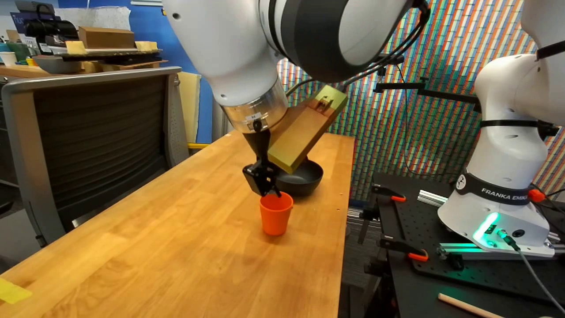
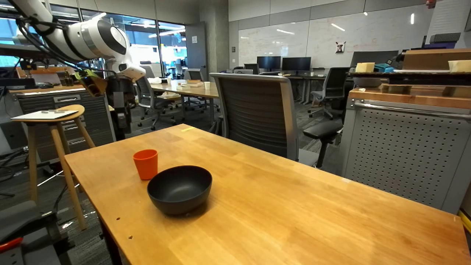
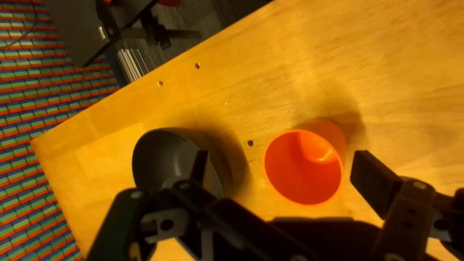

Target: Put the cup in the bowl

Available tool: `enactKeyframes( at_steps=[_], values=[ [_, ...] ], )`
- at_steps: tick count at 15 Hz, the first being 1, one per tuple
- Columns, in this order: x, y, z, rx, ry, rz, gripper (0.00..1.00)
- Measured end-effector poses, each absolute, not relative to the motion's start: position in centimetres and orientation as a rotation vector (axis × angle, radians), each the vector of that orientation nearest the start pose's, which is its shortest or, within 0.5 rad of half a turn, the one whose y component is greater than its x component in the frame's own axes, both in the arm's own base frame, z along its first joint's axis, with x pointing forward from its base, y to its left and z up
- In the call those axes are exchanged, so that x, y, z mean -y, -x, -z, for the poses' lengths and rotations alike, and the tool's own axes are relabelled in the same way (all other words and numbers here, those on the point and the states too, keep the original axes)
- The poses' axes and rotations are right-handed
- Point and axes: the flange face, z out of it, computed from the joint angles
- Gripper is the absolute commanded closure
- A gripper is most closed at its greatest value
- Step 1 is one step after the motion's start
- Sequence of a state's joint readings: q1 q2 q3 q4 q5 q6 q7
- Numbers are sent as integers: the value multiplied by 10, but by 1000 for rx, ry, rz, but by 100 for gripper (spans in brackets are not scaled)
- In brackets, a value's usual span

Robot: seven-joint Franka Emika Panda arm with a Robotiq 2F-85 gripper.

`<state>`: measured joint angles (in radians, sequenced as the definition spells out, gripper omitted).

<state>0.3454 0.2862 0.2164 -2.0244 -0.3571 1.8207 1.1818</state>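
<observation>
Orange cup's floor shows only in wrist view.

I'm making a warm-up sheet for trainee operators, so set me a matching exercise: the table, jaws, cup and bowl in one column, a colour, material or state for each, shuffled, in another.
Things:
1. table
2. jaws
3. cup
4. bowl

Descriptions:
A. black and round
B. spread apart
C. wooden
D. orange, standing upright

Right pairs: 1-C, 2-B, 3-D, 4-A
</observation>
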Motion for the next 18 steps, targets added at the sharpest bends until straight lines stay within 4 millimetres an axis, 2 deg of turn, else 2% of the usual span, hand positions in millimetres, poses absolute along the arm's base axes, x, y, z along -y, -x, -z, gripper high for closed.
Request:
enactKeyframes(
  at_steps=[3, 6, 12, 13, 18],
  values=[
    [-267, -467, -259, 594, -2590, 206, 0],
    [-274, -468, -238, 596, -2663, 183, 0],
    [-275, -491, -213, 527, -2757, 29, 0],
    [-272, -496, -211, 505, -2756, 0, 20],
    [-249, -520, -202, 461, -2722, -73, 58]
  ],
)
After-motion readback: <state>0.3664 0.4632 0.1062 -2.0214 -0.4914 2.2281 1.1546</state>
